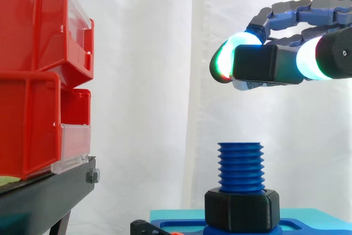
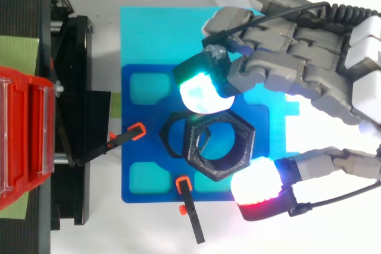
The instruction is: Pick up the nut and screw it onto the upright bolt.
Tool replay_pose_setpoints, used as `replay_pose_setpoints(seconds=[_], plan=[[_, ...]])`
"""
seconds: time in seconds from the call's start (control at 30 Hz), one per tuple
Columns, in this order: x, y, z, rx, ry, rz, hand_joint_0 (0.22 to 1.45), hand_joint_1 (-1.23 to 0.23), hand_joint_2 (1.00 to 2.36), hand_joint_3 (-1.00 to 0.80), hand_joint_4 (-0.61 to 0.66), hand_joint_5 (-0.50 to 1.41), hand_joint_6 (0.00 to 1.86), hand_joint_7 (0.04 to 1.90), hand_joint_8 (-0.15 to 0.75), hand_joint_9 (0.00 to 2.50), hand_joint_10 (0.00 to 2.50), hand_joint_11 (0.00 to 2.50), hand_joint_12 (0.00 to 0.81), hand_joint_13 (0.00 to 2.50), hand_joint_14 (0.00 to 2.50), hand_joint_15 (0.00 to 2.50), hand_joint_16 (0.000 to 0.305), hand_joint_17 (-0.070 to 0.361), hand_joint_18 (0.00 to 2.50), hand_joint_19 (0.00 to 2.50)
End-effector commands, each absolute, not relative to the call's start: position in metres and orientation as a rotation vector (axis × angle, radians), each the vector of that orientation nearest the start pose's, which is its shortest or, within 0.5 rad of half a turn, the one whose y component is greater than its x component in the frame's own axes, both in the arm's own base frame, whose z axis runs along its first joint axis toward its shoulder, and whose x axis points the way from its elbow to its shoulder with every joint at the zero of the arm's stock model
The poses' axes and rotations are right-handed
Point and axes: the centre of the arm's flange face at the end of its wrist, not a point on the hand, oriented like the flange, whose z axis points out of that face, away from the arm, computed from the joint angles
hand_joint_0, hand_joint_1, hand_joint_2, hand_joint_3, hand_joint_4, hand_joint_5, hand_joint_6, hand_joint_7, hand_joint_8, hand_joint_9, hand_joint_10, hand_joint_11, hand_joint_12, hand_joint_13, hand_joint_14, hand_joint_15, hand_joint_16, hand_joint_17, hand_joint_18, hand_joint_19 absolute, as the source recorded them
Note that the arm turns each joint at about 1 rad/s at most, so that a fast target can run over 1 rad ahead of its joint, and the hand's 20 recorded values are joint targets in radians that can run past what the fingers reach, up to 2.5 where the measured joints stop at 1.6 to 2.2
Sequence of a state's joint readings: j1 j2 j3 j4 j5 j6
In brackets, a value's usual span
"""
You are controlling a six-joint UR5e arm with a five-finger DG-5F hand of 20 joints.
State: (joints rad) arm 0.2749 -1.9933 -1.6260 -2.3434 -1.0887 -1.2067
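A black hex nut [image 2: 219, 144] is pinched between the glowing fingertips [image 2: 202, 94] of my hand [image 2: 297, 69], one pad on each side of it. In the side view the nut [image 1: 254, 63] hangs level in the hand [image 1: 308, 17], well above the upright blue threaded bolt [image 1: 240, 166] and a little to its right. The bolt rises from a black hex collar [image 1: 242, 210] on a blue plate [image 2: 134, 147]. From above, the held nut overlaps only the right part of the bolt's top, and the collar [image 2: 171, 138] peeks out on the nut's left.
Stacked red bins [image 1: 33, 81] stand on a black stand [image 1: 49, 191] at the left. Two black clamps with orange tips [image 2: 137, 131] [image 2: 183, 184] hold the blue plate, which lies on a cyan base [image 2: 155, 34].
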Motion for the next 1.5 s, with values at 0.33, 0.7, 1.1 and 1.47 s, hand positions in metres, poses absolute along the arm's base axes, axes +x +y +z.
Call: replay_pose_setpoints(seconds=[0.33, 0.7, 1.1, 1.47], plan=[[0.672, -0.002, 0.276, 0.483, 1.204, 0.245, 0.53, -0.68, 1.00, -0.50, 0.28, -0.20, 0.50, 1.03, 0.297, 0.43, 0.00, 0.00, 0.371, 0.43, 0.00, 0.00, 0.047, 0.105, 0.31, 0.00], [0.675, -0.002, 0.266, 0.481, 1.199, 0.243, 0.53, -0.68, 1.00, -0.50, 0.28, -0.20, 0.50, 1.03, 0.297, 0.42, 0.00, 0.00, 0.372, 0.43, 0.00, 0.00, 0.046, 0.104, 0.32, 0.00], [0.681, -0.001, 0.256, 0.480, 1.196, 0.240, 0.53, -0.68, 1.00, -0.50, 0.28, -0.20, 0.50, 1.03, 0.299, 0.43, 0.00, 0.00, 0.370, 0.43, 0.00, 0.00, 0.046, 0.104, 0.31, 0.00], [0.682, -0.001, 0.257, 0.480, 1.189, 0.239, 0.53, -0.68, 1.00, -0.50, 0.28, -0.20, 0.50, 1.03, 0.300, 0.43, 0.00, 0.00, 0.372, 0.43, 0.00, 0.00, 0.046, 0.104, 0.31, 0.00]])
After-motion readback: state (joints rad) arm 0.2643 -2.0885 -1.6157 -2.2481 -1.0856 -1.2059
